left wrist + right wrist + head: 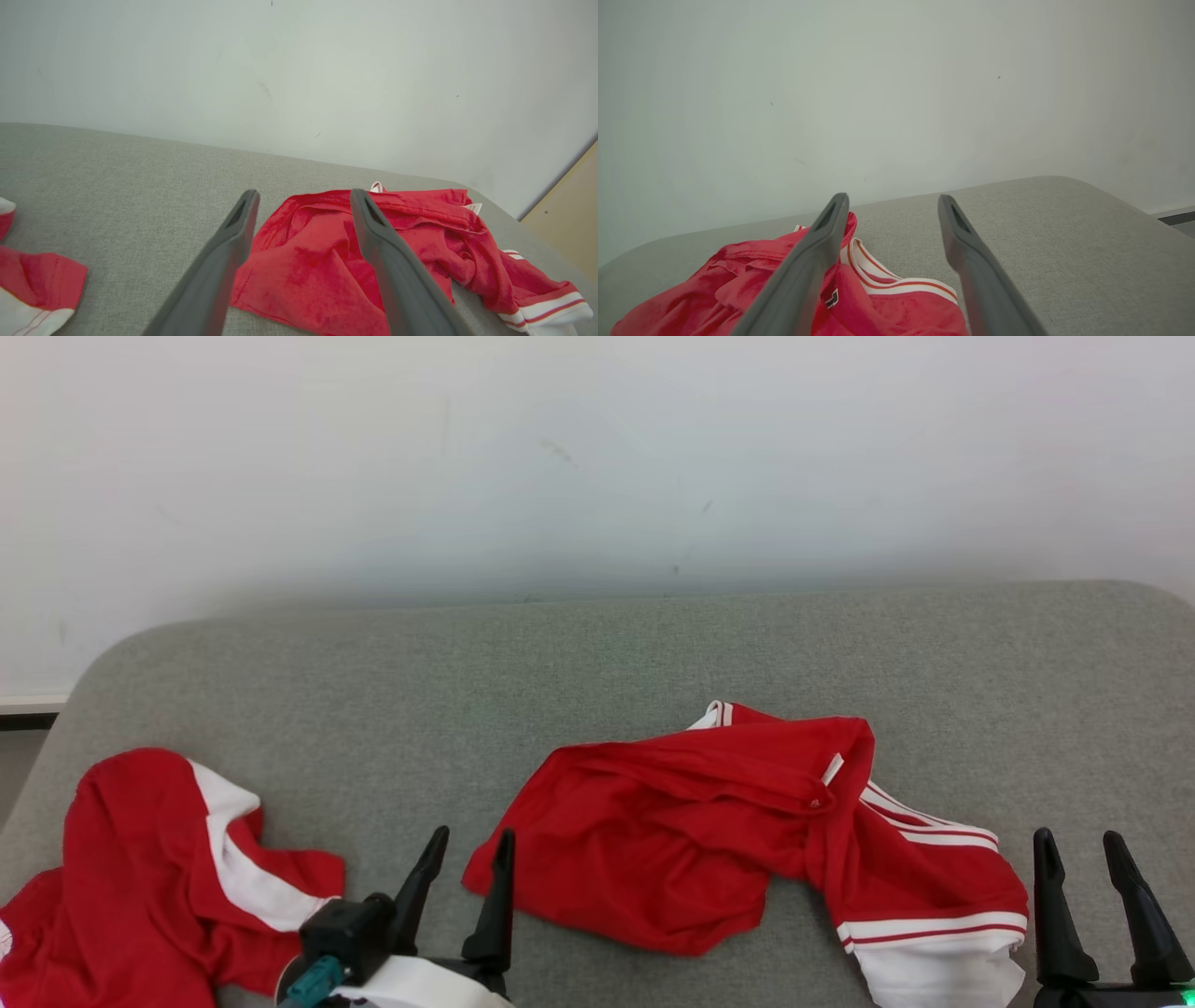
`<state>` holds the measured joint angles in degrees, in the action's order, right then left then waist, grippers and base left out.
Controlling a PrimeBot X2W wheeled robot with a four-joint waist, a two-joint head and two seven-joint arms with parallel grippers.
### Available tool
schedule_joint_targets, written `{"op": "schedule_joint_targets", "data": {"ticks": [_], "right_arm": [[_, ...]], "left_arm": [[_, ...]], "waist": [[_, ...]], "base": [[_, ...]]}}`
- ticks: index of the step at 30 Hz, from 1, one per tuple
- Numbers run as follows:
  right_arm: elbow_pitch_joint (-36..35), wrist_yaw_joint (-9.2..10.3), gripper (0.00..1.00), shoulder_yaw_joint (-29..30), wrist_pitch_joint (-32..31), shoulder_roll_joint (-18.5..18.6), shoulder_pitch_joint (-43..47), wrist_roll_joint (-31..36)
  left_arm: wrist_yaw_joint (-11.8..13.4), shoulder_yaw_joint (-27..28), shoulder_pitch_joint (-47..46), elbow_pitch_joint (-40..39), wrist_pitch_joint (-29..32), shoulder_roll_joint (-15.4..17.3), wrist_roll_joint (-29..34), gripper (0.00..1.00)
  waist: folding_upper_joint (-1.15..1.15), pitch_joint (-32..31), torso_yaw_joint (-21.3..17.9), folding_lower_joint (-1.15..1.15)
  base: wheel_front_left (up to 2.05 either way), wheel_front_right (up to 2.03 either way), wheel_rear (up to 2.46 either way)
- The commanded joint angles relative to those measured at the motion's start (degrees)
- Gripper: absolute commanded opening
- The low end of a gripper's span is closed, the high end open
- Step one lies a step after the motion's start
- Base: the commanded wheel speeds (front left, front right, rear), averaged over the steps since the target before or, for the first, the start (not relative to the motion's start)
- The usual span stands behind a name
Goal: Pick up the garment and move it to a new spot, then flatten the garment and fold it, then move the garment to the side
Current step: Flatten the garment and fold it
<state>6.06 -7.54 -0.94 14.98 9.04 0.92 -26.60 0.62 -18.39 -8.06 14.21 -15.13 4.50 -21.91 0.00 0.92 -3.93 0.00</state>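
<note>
The left gripper (472,840) is shown at the lower left of the head view. Its two dark fingers are spread apart and nothing is held between them. Its tips are placed near the left edge of the red garment (672,840); whether the cloth is touched cannot be told. In the left wrist view, the parted fingers (219,261) are seen in front of the garment's left part, which lies crumpled beyond them.

The right gripper (1078,845) is shown at the lower right of the head view, its fingers likewise parted and empty. It is placed just to the right of the garment's white-banded end. In the right wrist view, red folds and a white band edged with thin stripes are seen behind the left-hand finger (803,270).

The garment is spread in loose folds across the middle and right of the grey cushion (597,653), towards its near edge. A small white tag (833,768) is seen at its upper fold. Wide white bands with thin red stripes are seen at its right end.

A second red garment (140,868), crossed by a broad white band, is bunched at the far left of the cushion, well apart from the first. A pale wall (597,457) rises behind the cushion. A tan panel (570,205) is seen at the right edge of the left wrist view.
</note>
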Motion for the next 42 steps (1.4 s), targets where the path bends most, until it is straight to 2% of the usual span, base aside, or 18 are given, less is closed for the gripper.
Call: {"op": "schedule_joint_targets", "data": {"ticks": [1,6,11,17,23,30,35,42], "right_arm": [[-0.29,0.11,1.0,0.22,0.22,-0.06,0.37,0.52],[-1.19,0.11,1.0,0.24,0.22,-1.09,-0.76,1.35],[-1.14,0.11,1.0,0.93,0.22,-0.25,-1.62,1.2],[-0.17,0.11,1.0,2.09,0.23,2.01,-2.8,0.81],[0.01,0.11,1.0,3.34,0.22,0.68,-3.92,0.35],[0.47,0.11,1.0,3.09,0.14,-0.69,-4.89,0.07],[0.34,0.11,1.0,3.05,0.14,-1.44,-5.43,0.15],[0.82,0.11,1.0,2.91,0.14,-2.1,-5.8,-0.11]], "left_arm": [[0.06,0.24,0.39,-0.23,-0.02,0.26,0.67,1.0],[-0.98,0.13,-0.51,-0.85,-0.02,0.23,1.67,1.0],[-3.21,-3.38,-4.16,-0.76,0.93,0.1,3.29,1.0],[-5.8,-9.44,-11.89,1.14,7.74,-0.19,5.89,1.0],[-7.62,-16.41,-19.12,4.81,16.19,-0.39,5.63,1.0],[-8.14,-23.39,-27.03,10.04,23.25,0.35,1.61,1.0],[-8.13,-26.79,-31.18,13.57,24.54,0.81,-1.97,1.0],[-8.14,-28.13,-35.47,20.23,25.5,1.53,-3.9,1.0]], "waist": [[0.0,0.26,-0.24,0.0],[0.0,1.04,-0.94,0.0],[0.0,1.59,-1.76,0.0],[0.0,3.46,-4.85,0.0],[0.0,5.14,-8.68,0.0],[0.0,7.05,-12.57,0.0],[0.0,8.09,-14.68,0.0],[0.0,8.84,-16.06,0.0]], "base": [[0.0,0.0,0.0],[0.0,0.0,0.0],[0.0,0.0,0.0],[0.0,0.0,0.0],[0.0,0.0,0.0],[0.0,0.0,0.0],[0.0,0.0,0.0],[0.0,0.0,0.0]]}}
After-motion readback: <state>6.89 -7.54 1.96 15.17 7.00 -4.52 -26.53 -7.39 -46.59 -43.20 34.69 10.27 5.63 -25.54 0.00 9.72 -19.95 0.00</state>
